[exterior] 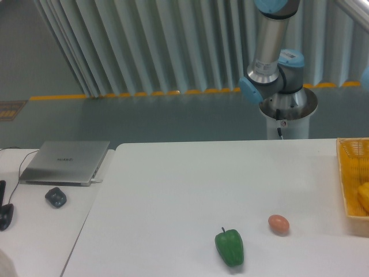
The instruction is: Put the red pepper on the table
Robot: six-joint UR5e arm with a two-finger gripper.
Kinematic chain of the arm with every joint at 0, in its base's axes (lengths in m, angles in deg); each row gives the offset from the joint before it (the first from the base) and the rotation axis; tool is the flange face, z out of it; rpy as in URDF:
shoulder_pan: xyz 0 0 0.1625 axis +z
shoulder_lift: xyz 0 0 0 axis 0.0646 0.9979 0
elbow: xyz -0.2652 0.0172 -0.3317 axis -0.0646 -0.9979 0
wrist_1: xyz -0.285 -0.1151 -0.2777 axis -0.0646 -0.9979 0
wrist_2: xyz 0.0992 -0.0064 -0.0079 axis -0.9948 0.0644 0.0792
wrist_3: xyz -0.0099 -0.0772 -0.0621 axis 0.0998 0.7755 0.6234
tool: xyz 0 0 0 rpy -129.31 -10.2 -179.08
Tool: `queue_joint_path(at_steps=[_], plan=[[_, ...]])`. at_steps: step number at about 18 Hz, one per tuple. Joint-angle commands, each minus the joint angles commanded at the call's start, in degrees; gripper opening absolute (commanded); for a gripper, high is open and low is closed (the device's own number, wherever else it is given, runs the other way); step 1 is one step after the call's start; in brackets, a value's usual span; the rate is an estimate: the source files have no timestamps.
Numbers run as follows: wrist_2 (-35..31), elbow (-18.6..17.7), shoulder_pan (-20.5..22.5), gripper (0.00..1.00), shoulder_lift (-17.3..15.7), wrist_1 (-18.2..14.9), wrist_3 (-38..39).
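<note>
The red pepper is out of view. The white table fills the lower middle and right of the camera view. Only the arm's base and lower links show behind the table's far edge, rising out of the top of the frame; a sliver of blue arm part shows at the right edge. The gripper is not in view.
A green bell pepper lies near the table's front edge, with an orange-brown egg to its right. A yellow basket with something yellow in it stands at the right edge. A grey laptop and a dark mouse rest on the left desk.
</note>
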Motion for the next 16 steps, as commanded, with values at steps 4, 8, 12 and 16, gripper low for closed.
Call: queue_joint_path(at_steps=[4, 8, 12, 16], plan=[[0.0, -0.4, -0.3, 1.00, 0.1, 0.1, 0.2], [0.0, -0.4, -0.4, 1.00, 1.0, 0.4, 0.3], [-0.1, 0.1, 0.1, 1.00, 1.2, 0.4, 0.0], [-0.1, 0.0, -0.1, 1.00, 1.4, 0.4, 0.4]])
